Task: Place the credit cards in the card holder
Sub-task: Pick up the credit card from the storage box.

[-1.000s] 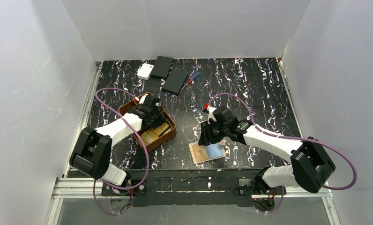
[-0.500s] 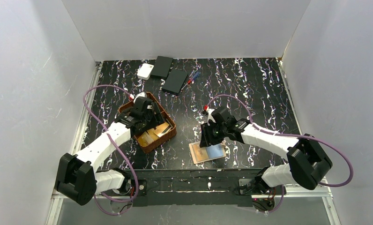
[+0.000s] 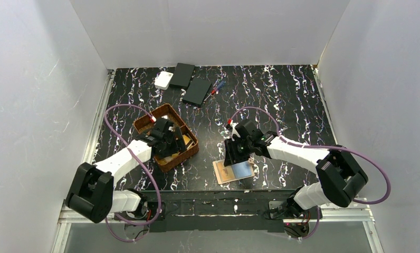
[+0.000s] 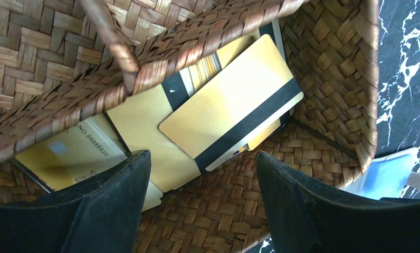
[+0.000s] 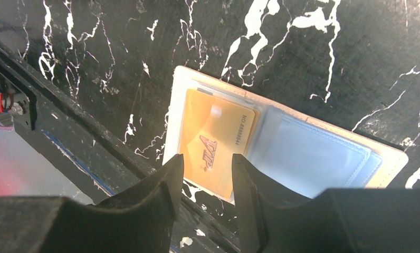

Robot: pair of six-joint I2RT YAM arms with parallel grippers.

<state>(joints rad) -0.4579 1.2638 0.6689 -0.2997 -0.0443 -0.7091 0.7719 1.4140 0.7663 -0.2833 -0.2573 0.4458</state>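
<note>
While left fingers (image 4: 107, 211) gape over credit cards (image 4: 229, 110) — tray walls (image 4: 334, 68) crowd close.

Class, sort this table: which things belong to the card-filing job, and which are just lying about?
Job: gold plastic credit cards; open tan folding card holder; brown woven tray holding the cards.
Lying about: white square box; two flat black rectangular boxes; red and blue pens.

The tan card holder (image 5: 308, 158) lay opened flat near the counter's (image 5: 313, 47) front edge, one orange-gold card (image 5: 213, 142) in its clear pocket, the other side bluish. More gold credit cards (image 4: 229, 110) lay overlapping in a woven tray (image 4: 329, 63), the topmost stripe-up.
</note>
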